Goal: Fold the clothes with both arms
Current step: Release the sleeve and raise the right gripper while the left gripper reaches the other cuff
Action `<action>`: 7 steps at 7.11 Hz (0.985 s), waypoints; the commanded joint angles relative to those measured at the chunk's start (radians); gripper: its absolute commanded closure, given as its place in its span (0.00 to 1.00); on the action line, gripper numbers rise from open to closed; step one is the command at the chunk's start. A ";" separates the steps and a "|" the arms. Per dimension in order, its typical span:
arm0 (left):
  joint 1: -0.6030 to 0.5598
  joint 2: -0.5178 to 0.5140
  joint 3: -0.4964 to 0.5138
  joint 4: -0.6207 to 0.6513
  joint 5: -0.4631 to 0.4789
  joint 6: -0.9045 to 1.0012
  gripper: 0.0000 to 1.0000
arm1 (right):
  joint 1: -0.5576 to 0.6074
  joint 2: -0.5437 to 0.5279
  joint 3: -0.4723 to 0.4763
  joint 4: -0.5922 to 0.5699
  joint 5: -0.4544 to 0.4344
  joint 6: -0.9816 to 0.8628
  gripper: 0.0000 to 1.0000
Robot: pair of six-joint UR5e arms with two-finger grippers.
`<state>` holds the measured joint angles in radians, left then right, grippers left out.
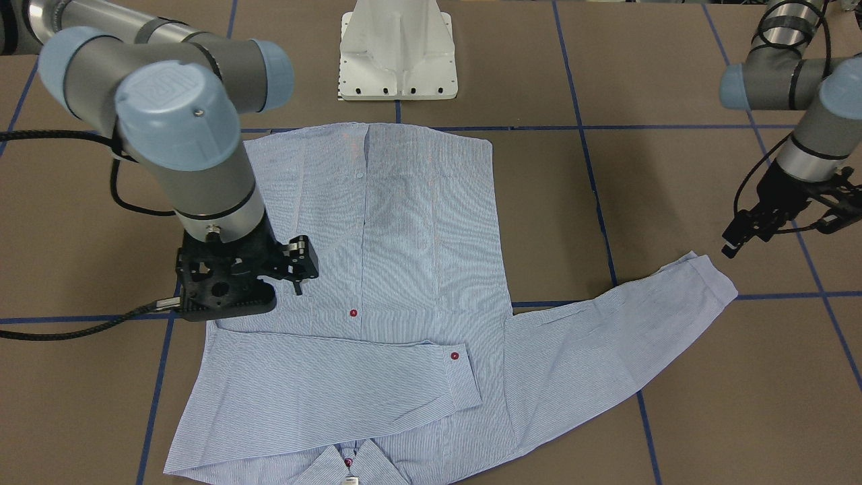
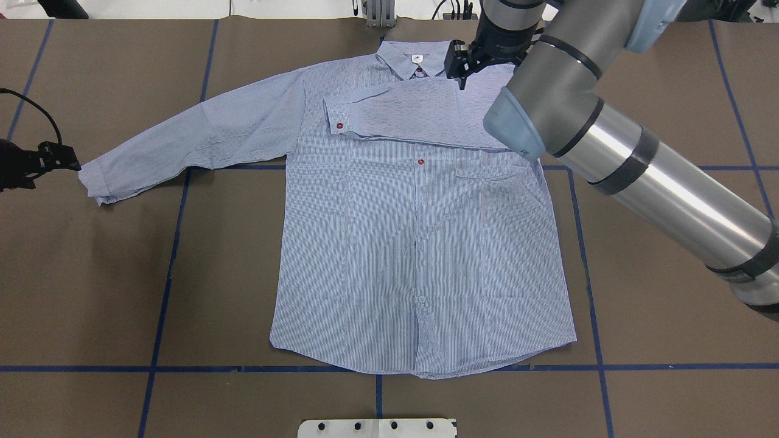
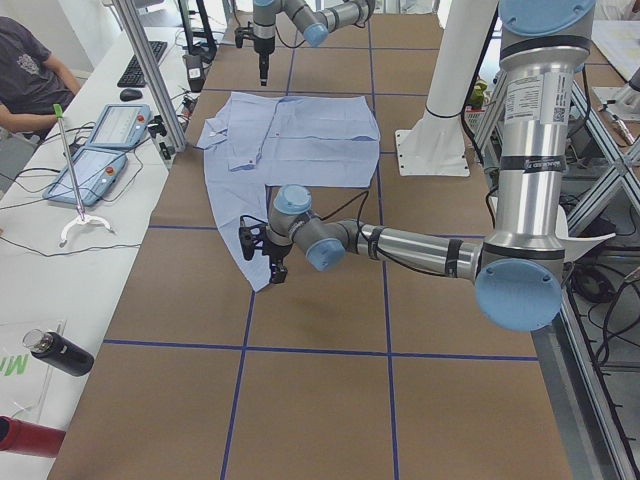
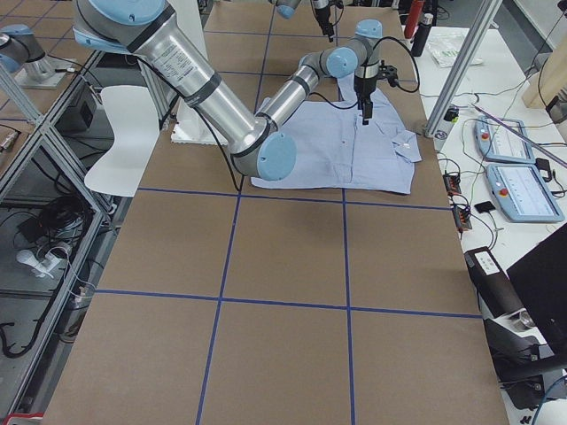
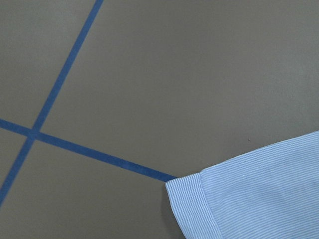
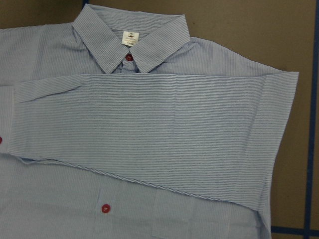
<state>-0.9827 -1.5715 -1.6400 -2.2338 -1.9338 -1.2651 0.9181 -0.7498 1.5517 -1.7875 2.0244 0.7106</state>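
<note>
The light blue striped shirt (image 2: 420,243) lies flat and face up, its collar (image 6: 130,40) at the far edge. One sleeve (image 2: 408,112) is folded across the chest. My right gripper (image 2: 461,73) hovers above that fold near the collar, open and holding nothing. The other sleeve (image 2: 201,137) stretches out flat to my left. Its cuff (image 5: 199,209) ends just short of my left gripper (image 2: 61,163), which stands open and apart from the cloth, also seen in the front view (image 1: 784,236).
The white pedestal base (image 1: 399,60) stands just behind the shirt's hem. Blue tape lines (image 2: 164,274) cross the brown table. Beyond the far edge is a desk with tablets (image 3: 100,150), and a seated person (image 3: 25,70).
</note>
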 commanded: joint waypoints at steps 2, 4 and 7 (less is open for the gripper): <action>0.064 -0.034 0.084 -0.027 0.069 -0.031 0.07 | 0.131 -0.175 0.149 -0.047 0.161 -0.106 0.00; 0.067 -0.082 0.133 -0.029 0.078 -0.028 0.08 | 0.160 -0.221 0.163 -0.043 0.168 -0.157 0.00; 0.095 -0.091 0.146 -0.029 0.092 -0.028 0.18 | 0.160 -0.283 0.214 -0.038 0.168 -0.169 0.00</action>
<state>-0.8959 -1.6606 -1.4975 -2.2615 -1.8454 -1.2933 1.0773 -1.0153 1.7500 -1.8261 2.1913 0.5447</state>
